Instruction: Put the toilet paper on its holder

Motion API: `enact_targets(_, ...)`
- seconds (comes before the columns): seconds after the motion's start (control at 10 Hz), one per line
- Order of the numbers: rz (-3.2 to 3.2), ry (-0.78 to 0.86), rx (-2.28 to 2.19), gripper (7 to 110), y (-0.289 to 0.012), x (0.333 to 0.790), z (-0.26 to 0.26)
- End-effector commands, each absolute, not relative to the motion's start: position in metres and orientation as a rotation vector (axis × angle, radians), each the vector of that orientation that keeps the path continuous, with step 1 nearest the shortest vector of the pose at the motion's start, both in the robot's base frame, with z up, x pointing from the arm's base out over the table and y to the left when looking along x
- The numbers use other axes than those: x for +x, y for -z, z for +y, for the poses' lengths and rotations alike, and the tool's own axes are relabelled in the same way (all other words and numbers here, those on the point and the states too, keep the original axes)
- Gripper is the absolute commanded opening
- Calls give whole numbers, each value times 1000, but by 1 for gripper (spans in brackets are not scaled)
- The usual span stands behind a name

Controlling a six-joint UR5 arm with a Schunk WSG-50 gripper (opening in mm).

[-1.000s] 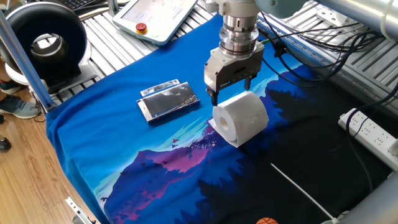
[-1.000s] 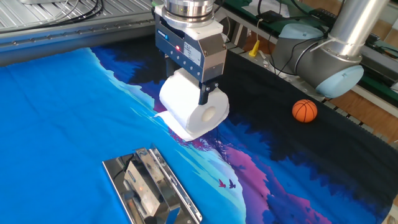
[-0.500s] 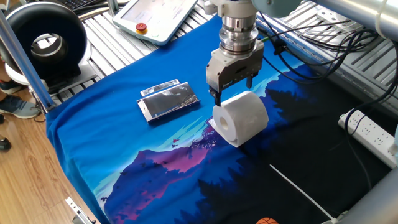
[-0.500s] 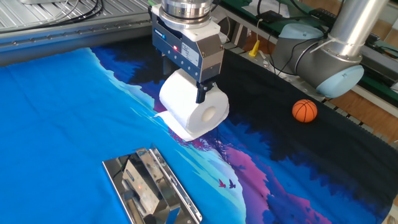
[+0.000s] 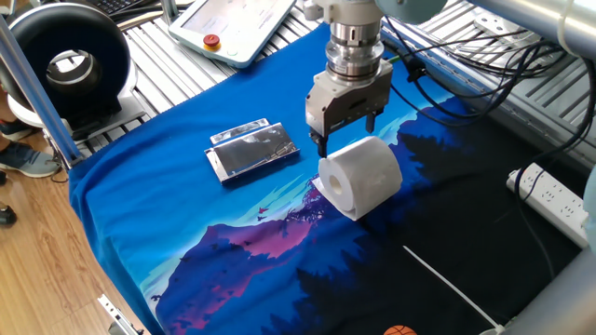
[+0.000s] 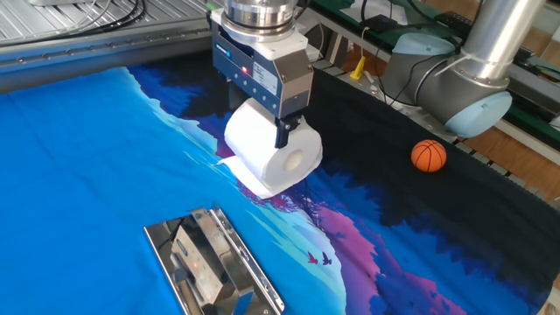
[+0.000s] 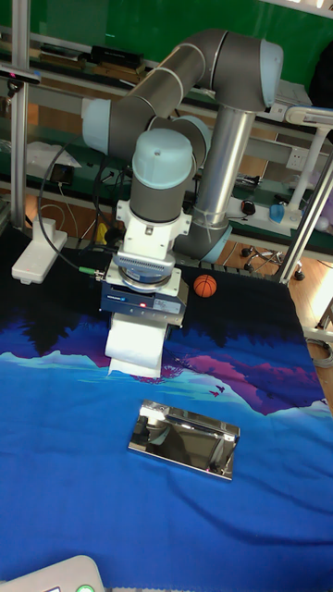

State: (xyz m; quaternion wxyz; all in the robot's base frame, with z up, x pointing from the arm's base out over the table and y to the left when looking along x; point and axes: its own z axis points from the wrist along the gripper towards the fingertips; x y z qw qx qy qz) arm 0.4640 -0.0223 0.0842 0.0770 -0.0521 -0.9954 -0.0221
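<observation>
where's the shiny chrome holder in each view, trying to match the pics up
One fixed view: the flat rectangular shiny chrome holder lies left of centre.
The other fixed view: bottom edge, left of centre.
Tall fixed view: centre, slightly low.
Shared landmark: the fat white toilet paper roll under the hand.

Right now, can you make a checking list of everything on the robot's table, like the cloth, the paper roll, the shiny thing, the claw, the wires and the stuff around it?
Surface: blue mountain-print cloth covers the table.
Job's things: toilet paper lies on its side on the cloth, loose sheet underneath; holder lies flat beside it, apart.
Clutter: small basketball on the dark part of the cloth.
Claw: claw is right above the roll, fingers straddling its top; not gripping it.
Cables: black cables behind the arm; white power strip at the edge.
Surroundings: white pendant with a red button; black round device.
</observation>
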Motion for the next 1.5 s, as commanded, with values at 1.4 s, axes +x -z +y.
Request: enact_targets(1.4, -2936, 4, -135, 110, -87, 465, -32)
